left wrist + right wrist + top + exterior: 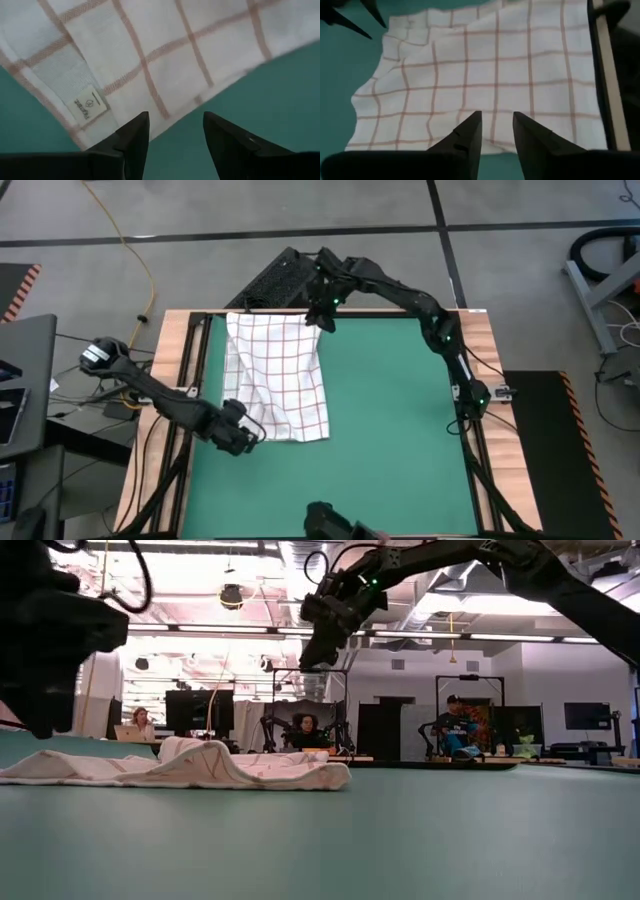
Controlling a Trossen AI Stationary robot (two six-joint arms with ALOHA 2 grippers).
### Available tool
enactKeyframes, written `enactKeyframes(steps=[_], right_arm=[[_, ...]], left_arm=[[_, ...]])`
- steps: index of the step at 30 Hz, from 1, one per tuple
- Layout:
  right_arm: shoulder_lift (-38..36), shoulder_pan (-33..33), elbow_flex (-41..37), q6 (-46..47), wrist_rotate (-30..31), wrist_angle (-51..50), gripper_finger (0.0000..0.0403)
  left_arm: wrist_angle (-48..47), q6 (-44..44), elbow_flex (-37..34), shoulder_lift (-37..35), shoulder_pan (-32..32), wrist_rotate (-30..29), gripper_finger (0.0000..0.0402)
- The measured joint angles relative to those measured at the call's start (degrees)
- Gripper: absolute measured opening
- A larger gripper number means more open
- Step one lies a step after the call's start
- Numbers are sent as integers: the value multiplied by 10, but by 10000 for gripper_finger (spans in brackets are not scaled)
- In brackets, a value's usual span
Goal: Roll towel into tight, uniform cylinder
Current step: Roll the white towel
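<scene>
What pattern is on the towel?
White with a grid of thin red lines; the towel shows best in the right wrist view.

My green mat (390,430) sits inside a wooden table frame (480,320). A yellow cable (135,255) trails over the grey floor beyond the mat's far left corner. Past the mat's far edge, three seated people (455,730) are visible among monitors (195,710).

A: Arms? 2, both matte black w/ chunky rounded joints, thin black cables along links.
B: Lights? Green LEDs on right arm's joints. Left arm base cap is grey/white. Fingers (136,137) dark, tapered, wedge-shaped.
</scene>
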Motion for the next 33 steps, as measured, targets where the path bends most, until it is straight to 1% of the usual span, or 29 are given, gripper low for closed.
enactKeyframes(steps=[7, 15, 18, 20, 22, 28, 29, 33], right_arm=[[1, -6, -1, 15, 2, -15, 136], [1, -5, -1, 28, 2, -38, 136], [1, -2, 0, 28, 2, -47, 136], [1, -1, 0, 28, 1, -55, 136], [1, 2, 0, 28, 1, -61, 136], [1, 10, 0, 25, 2, -61, 136], [1, 10, 0, 25, 2, -61, 136], [1, 10, 0, 23, 1, -64, 136]], left_arm=[[-41, 55, 0, 24, -58, -18, 176], [-42, 89, 0, 74, -65, -19, 176], [-41, 97, 0, 89, -64, -6, 172], [-41, 91, 1, 90, -61, 9, 158], [-43, 80, 6, 89, -59, 16, 132], [-58, 71, 27, 82, -59, -14, 21], [-63, 70, 28, 82, -59, -18, 11], [-78, 57, 29, 82, -53, -11, 2]])
